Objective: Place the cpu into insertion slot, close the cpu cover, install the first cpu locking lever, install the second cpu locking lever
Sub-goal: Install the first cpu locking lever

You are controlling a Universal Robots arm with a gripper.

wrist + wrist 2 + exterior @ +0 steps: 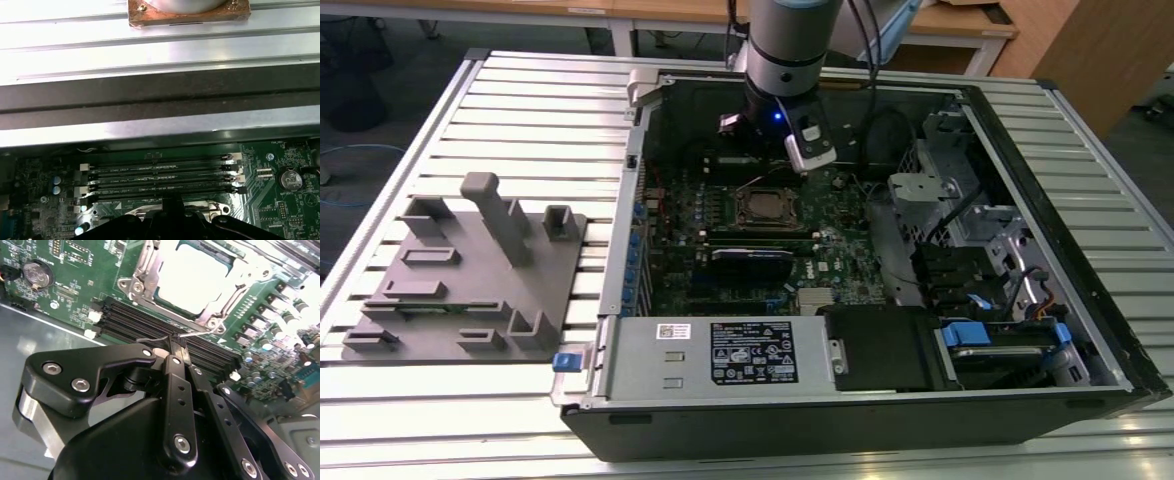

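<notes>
Cpu (192, 276) lies seated just beyond the gripper (176, 341); fingers (175, 354) clenched together.

A ribbed metal table (480, 110) stands on a dark grey floor (420, 45), with light wooden desks (667, 10) behind it and a wooden cabinet (1094, 50) at the exterior view's right.

Green board (75, 305), shiny silver cpu (192, 277), black gripper (176, 344), black RAM slots (160, 177) with white clips (85, 167), ribbed silver table (534, 110), plain grey block (454, 300), blue tabs (965, 335).
</notes>
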